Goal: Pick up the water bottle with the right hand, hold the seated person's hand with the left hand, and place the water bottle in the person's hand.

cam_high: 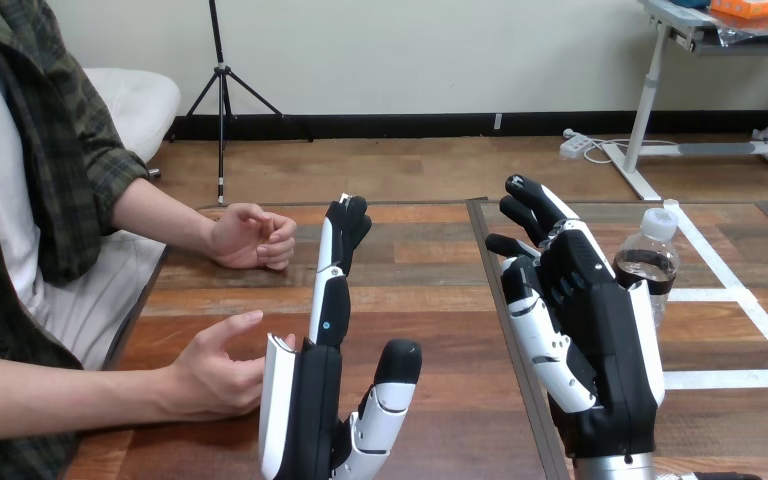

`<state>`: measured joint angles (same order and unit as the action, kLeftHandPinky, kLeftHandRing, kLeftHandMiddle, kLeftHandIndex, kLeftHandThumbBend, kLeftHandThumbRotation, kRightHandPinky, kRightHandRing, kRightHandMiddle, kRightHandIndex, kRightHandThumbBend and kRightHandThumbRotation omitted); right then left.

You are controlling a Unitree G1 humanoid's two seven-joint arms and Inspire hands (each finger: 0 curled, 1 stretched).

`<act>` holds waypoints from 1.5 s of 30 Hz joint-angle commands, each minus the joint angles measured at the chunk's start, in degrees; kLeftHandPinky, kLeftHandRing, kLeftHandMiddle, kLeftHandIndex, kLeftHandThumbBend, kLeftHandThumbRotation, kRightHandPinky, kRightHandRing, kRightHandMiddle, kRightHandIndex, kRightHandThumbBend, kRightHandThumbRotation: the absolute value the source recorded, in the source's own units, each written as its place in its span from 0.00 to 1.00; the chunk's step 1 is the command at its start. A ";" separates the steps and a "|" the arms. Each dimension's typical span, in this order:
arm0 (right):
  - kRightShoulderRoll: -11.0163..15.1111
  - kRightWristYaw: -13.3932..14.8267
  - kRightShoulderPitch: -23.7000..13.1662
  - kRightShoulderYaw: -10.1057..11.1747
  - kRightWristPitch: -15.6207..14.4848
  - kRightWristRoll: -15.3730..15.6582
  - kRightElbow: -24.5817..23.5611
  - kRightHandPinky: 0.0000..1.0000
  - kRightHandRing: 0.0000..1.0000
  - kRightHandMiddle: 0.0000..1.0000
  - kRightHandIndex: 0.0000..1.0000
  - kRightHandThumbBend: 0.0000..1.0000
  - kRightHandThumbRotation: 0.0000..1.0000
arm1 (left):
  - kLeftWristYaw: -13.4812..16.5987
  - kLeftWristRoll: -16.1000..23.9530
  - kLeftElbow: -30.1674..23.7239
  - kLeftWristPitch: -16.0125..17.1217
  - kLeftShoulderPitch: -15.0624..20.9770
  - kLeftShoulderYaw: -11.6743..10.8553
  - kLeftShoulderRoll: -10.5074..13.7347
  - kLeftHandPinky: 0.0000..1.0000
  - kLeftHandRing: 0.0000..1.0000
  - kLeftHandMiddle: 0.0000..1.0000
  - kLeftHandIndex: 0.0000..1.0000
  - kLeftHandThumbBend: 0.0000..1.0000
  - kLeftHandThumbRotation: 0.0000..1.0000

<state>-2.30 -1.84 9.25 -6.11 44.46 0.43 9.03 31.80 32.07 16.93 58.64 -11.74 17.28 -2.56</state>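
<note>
Tabletop (430, 300): brown wooden planks with visible grain, boards running from the left edge to the right edge.
Seam (477, 228): a dark straight groove that runs from the far edge toward the near edge and splits the tabletop into a left and a right panel.
Tape lines (720, 295): flat white strips on the right panel, forming straight-sided boxes near the right edge.
Water bottle (650, 262): clear plastic, rounded shoulders, white screw cap (660, 222), dark label band round the body. It stands upright on the right panel among the tape lines. Its lower left side is hidden behind the right hand.
Right hand (600, 340): black with white shells, raised upright over the right panel just beside the seam. Its fingers (535, 205) are partly bent, pointing toward the far edge, and grip nothing. It is just beside the bottle, on the bottle's left; whether they touch cannot be told.
Left hand (315, 410): seen edge-on near the near edge of the left panel. Its fingers (332, 280) are straight and point upward, and its thumb (392, 385) juts to the right, so the hand is open.
Person's nearer hand (215, 375): by the left edge, palm turned toward the left hand and fingers relaxed. The fingertips reach the left hand's white shell, but actual contact cannot be told, and no robot finger curls round it.
Person's farther hand (255, 238): loosely curled, resting toward the far left corner, well apart from both robot hands.
</note>
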 commanded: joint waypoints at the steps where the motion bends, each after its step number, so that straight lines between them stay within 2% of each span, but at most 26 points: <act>1: -0.62 -0.02 -2.37 0.09 0.43 -0.21 -2.58 0.78 0.89 0.90 0.84 0.33 0.52 | 0.09 0.01 -0.12 0.46 0.01 0.78 -2.32 0.98 0.95 0.97 1.00 0.52 1.00; 14: -0.66 -0.10 -2.30 -0.03 0.37 -0.40 -2.75 0.78 0.89 0.90 0.84 0.33 0.52 | -0.82 -1.65 0.07 0.64 -0.05 1.29 -2.43 0.99 0.95 0.97 1.00 0.52 1.00; 22: -0.52 -0.20 -2.53 0.08 0.55 -0.51 -2.58 0.78 0.90 0.90 0.84 0.33 0.52 | -0.58 -0.70 -0.26 0.57 -0.19 0.91 -2.54 1.00 0.95 0.97 1.00 0.52 1.00; 29: -0.36 1.86 -3.94 1.55 2.11 2.80 -1.69 0.77 0.88 0.89 0.84 0.34 0.50 | 0.32 0.39 -0.01 0.43 0.17 0.47 -2.55 0.99 0.95 0.96 1.00 0.50 1.00; 33: 0.10 3.72 -5.07 2.76 3.29 5.88 -1.29 0.77 0.87 0.89 0.84 0.37 0.49 | 0.20 0.26 0.03 0.48 0.31 0.57 -2.39 0.99 0.95 0.97 1.00 0.49 1.00; 37: 0.63 4.88 -6.18 3.56 4.06 7.43 -0.92 0.78 0.87 0.89 0.84 0.42 0.47 | -0.30 -0.51 0.13 0.39 0.27 0.82 -2.34 0.99 0.95 0.97 1.00 0.50 1.00; 40: 1.32 6.11 -7.91 4.68 6.17 9.09 0.49 0.79 0.88 0.90 0.84 0.44 0.43 | -0.53 -0.77 0.50 0.66 0.31 0.92 -2.13 0.99 0.95 0.97 1.00 0.50 1.00; 43: 1.99 8.16 -9.44 6.12 7.66 12.11 1.56 0.81 0.89 0.91 0.84 0.46 0.39 | -0.44 -0.49 0.54 0.75 0.40 0.78 -2.05 0.99 0.96 0.97 1.00 0.51 1.00; 45: 2.45 10.63 -10.69 7.63 8.63 15.56 2.30 0.81 0.90 0.91 0.84 0.48 0.36 | -0.24 -0.17 0.41 0.69 0.29 0.70 -2.12 0.99 0.96 0.97 1.00 0.50 1.00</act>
<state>-1.34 4.97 6.35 -1.60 49.44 11.38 10.43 31.43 31.82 17.25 58.66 -11.73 17.33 -2.55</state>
